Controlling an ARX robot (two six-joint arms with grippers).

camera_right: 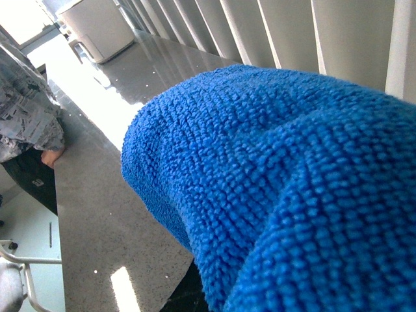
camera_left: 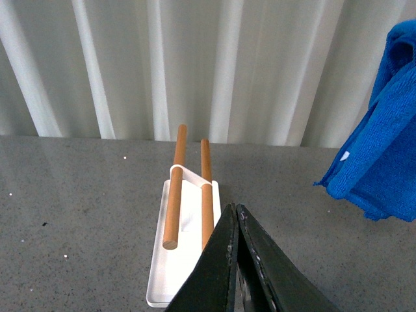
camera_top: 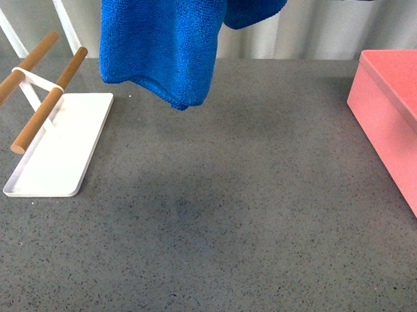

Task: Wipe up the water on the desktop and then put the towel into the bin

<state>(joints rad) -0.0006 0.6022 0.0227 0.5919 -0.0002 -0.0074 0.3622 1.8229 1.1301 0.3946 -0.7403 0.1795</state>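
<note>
Towel [camera_right: 279,195] apparently draped over hidden right fingers

The towel [camera_top: 163,48], bright-blue fluffy microfibre, hangs clear of the surface at the upper middle of the front frame, its lowest corner left of centre and its top cut off by the frame's upper edge. The desktop [camera_top: 265,215], dark grey with fine speckles, fills most of the frame, with a faintly darker patch near the centre, damp or shadow. The bin [camera_top: 399,115], a salmon-pink, straight-sided box with a rim, stands at the right edge, partly cropped.
</note>
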